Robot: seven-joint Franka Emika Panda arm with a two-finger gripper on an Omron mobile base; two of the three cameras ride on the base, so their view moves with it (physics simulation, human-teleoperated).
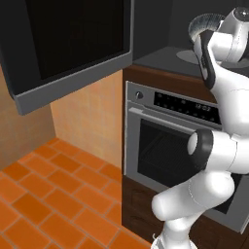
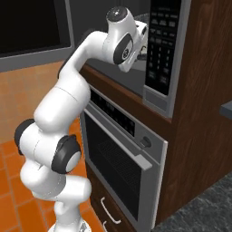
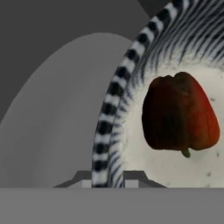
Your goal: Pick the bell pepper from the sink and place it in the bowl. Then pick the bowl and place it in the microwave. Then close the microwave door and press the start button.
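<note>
- Two dark finger tips of the tool point(image 3: 108, 178) stood at the bottom of the hand view, and we saw the striped rim of the bowl point(image 3: 114, 92) running straight down between them.
- We judged the tool clenched on that rim, one tip on the outer side and one on the inner side, with the rim filling the narrow gap.
- The bell pepper point(image 3: 179, 113) lay inside the bowl on its pale speckled floor, to the right of the tool in the hand view and above the tips, apart from them.
- Its small green stem pointed toward the bottom of that view.
- Beyond the rim, on the left of the hand view, we saw the round grey turntable plate point(image 3: 57, 109) and the grey cavity wall behind it.
- In the left base view the bowl point(image 1: 204, 23) showed at the upper right, inside the microwave point(image 1: 160, 53), partly behind the white wrist of the arm.
- Whether the bowl rested on the plate or hung just above it, we could not tell.
- The microwave door point(image 1: 63, 48) stood swung wide open at the upper left of that view, its black glass in a thick grey frame.
- In the right base view the arm reached up into the cavity, just left of the microwave's button panel point(image 2: 162, 45).
- Below the microwave sat the wall oven point(image 1: 170, 141), its door closed.
</note>
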